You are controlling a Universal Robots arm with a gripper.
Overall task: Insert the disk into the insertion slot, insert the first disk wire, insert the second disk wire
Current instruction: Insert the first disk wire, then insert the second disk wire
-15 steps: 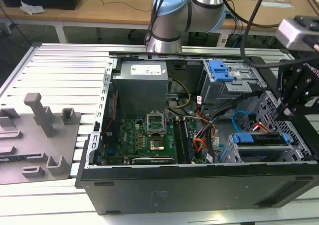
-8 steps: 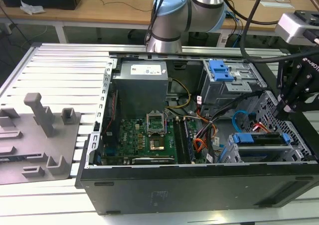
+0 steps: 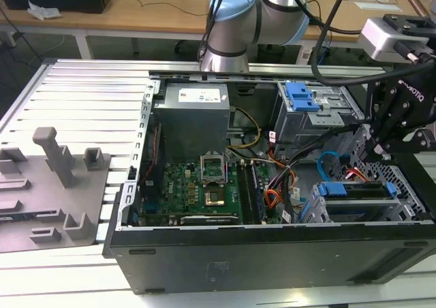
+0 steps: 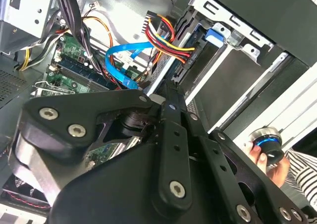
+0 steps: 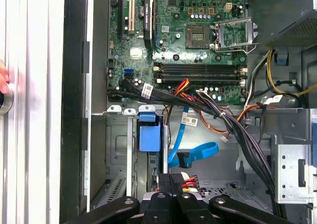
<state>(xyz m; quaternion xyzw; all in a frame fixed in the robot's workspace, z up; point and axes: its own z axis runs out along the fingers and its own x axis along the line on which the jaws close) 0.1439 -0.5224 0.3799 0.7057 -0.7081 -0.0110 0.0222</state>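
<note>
The disk [image 3: 354,189], with blue side rails, lies in the low grey insertion slot [image 3: 403,200] at the exterior view's right. My black gripper [image 3: 377,146] hangs just above its rear end. In both wrist views the fingers [image 5: 163,187] are shut near a black plug with red, yellow and black leads, one disk wire [image 4: 166,33]. The plug sits right at the disk's back edge; I cannot tell if it is seated. The other disk wire, a flat blue cable [image 5: 198,152], lies loose beside it, its black plug [image 5: 184,160] free. A blue tab [image 5: 150,132] marks the disk carrier.
The taller bay with a blue latch [image 3: 302,95] stands behind the gripper. A thick bundle of black cables [image 5: 233,130] crosses between motherboard [image 3: 197,182] and bays. A grey fixture plate [image 3: 48,185] lies left of the case. A hand on a round knob [image 4: 266,148] is outside the case wall.
</note>
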